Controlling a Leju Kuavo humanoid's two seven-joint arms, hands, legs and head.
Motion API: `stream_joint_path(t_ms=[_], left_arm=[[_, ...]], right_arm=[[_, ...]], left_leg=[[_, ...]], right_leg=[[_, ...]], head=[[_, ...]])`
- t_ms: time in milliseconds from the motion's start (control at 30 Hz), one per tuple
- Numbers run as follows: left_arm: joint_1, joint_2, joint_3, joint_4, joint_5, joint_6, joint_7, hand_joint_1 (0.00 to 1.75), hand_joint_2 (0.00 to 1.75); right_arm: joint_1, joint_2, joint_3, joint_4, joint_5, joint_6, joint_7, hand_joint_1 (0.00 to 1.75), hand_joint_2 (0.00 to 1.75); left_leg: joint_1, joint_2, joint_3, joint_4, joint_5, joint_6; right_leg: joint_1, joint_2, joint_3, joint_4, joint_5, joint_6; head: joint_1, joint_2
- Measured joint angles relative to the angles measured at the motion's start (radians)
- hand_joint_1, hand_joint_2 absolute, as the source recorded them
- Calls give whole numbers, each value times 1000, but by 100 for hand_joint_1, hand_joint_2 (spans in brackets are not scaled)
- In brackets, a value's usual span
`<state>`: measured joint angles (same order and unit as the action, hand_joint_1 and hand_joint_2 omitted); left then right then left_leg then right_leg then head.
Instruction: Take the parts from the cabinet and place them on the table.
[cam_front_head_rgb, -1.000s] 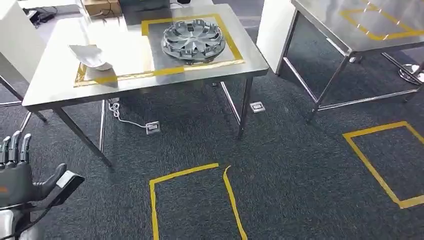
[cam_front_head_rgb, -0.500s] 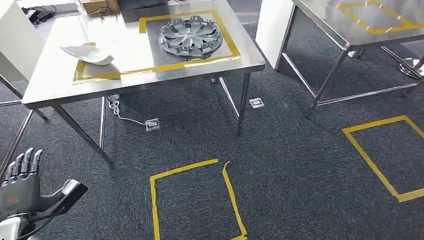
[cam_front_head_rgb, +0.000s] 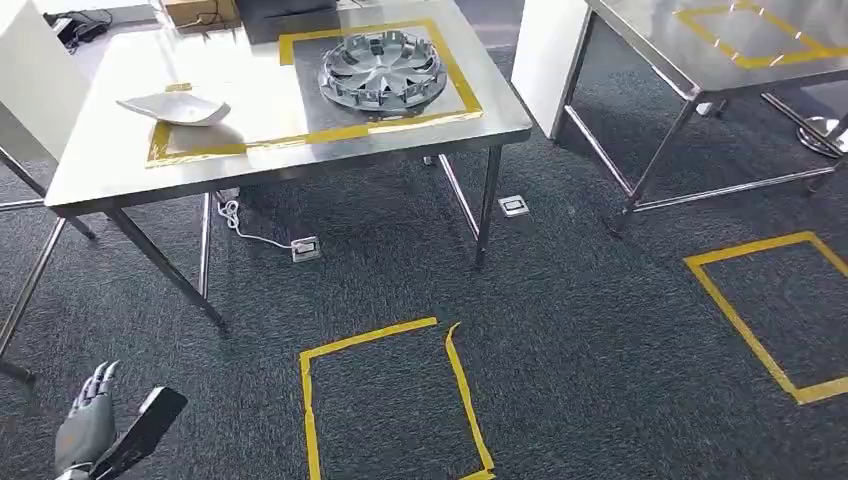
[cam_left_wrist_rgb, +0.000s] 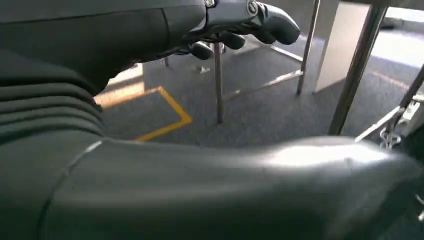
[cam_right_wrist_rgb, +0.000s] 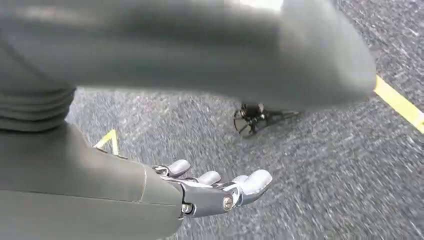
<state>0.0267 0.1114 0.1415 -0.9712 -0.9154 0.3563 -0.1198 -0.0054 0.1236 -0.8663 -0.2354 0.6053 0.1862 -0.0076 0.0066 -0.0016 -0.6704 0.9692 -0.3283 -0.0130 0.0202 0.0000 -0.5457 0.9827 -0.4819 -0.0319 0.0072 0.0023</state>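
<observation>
A silver wheel cover (cam_front_head_rgb: 382, 70) lies on the steel table (cam_front_head_rgb: 270, 165), inside a yellow-taped square. A pale curved part (cam_front_head_rgb: 175, 107) lies on the same table further left, on the tape's edge. My left hand (cam_front_head_rgb: 90, 430) hangs low at the bottom left over the carpet, well short of the table, fingers spread and holding nothing. In the left wrist view its fingers (cam_left_wrist_rgb: 245, 20) stretch out toward the table legs, with nothing in them. My right hand (cam_right_wrist_rgb: 215, 192) hangs over the carpet in the right wrist view, fingers apart and nothing in it.
A second steel table (cam_front_head_rgb: 700, 70) stands at the upper right, with a white panel (cam_front_head_rgb: 545, 50) between the two tables. Yellow tape squares (cam_front_head_rgb: 385, 400) (cam_front_head_rgb: 770, 310) mark the dark carpet. Two floor sockets (cam_front_head_rgb: 305, 250) (cam_front_head_rgb: 513, 207) and a cable lie under the near table.
My left hand has dropped lower and now barely rises from the bottom edge. The view shifted slightly, so the table sits a little higher in the picture. The wheel cover has not moved on the table, but the pale curved part has turned and lies more level.
</observation>
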Motion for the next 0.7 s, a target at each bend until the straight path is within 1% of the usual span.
stream_joint_path(t_ms=[700], left_arm=[[73,-62,-57,299,504,-194,65,0,0]], right_arm=[[81,-60,457,-77,-332,-104,2,0,0]], left_leg=[[0,-1,0,0,-1,1]], right_leg=[[0,-1,0,0,-1,1]], head=[[0,0]])
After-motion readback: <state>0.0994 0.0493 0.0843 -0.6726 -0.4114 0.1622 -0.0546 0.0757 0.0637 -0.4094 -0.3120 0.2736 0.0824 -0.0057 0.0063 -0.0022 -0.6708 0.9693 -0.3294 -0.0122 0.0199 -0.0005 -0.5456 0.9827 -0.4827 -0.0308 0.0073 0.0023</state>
